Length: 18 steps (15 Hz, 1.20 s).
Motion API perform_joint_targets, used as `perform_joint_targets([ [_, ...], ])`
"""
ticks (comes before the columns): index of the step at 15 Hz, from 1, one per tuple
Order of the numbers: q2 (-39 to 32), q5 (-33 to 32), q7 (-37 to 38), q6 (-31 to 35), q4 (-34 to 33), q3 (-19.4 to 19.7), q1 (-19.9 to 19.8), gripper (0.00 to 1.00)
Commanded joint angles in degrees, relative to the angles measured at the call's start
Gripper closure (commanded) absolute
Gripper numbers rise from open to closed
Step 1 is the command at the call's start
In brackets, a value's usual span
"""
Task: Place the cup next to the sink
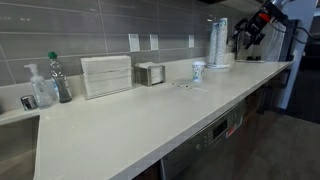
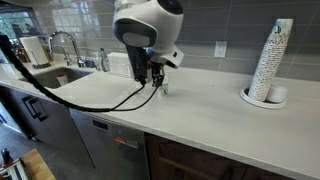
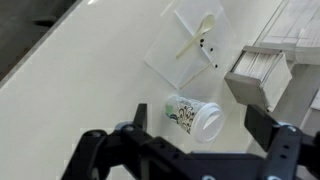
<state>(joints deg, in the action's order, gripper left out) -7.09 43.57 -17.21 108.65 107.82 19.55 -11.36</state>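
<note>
The cup (image 1: 198,70) is a white paper cup with a dark and green pattern. It stands upright on the white counter (image 1: 120,125), near the back wall. In the wrist view the cup (image 3: 193,115) shows from above, between and below my two fingers. My gripper (image 3: 197,128) is open and empty, well above the cup. It also shows in both exterior views (image 1: 246,34) (image 2: 152,72). The sink (image 2: 50,76) with its faucet (image 2: 65,45) lies at the far end of the counter. In an exterior view the cup is mostly hidden behind the gripper.
A tall stack of cups (image 1: 218,42) (image 2: 270,62) stands on a plate. A white napkin box (image 1: 107,75) (image 3: 262,75), a small dispenser (image 1: 150,73) and soap bottles (image 1: 42,88) line the wall. A clear wrapper with a spoon (image 3: 190,50) lies beside the cup.
</note>
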Motion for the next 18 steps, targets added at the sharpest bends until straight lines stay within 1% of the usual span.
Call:
perform_joint_targets([
  [1,-14.4,8.2,1.9,-10.7,-13.5,-3.3,-5.3,0.00],
  [4,-24.1,12.1,6.9,-16.9,-22.4,-6.3,-8.3,0.00],
  [8,-35.5,14.1,18.4,-21.0,-33.5,-9.2,-10.8,0.00],
  [9,-28.8,12.1,13.1,-16.9,-25.4,-8.6,-9.2,0.00],
  [11,-33.1,12.7,16.0,-18.0,-29.6,-9.4,-9.9,0.00],
  [12,-34.1,12.7,16.5,-18.3,-30.7,-9.5,-10.1,0.00],
  [16,-34.6,12.7,17.4,-18.9,-32.3,-9.6,-10.5,0.00],
  [17,-36.0,15.1,19.5,-20.2,-34.2,-10.5,-11.7,0.00],
  [18,-37.1,17.7,22.4,-20.1,-35.4,-11.1,-12.5,0.00],
])
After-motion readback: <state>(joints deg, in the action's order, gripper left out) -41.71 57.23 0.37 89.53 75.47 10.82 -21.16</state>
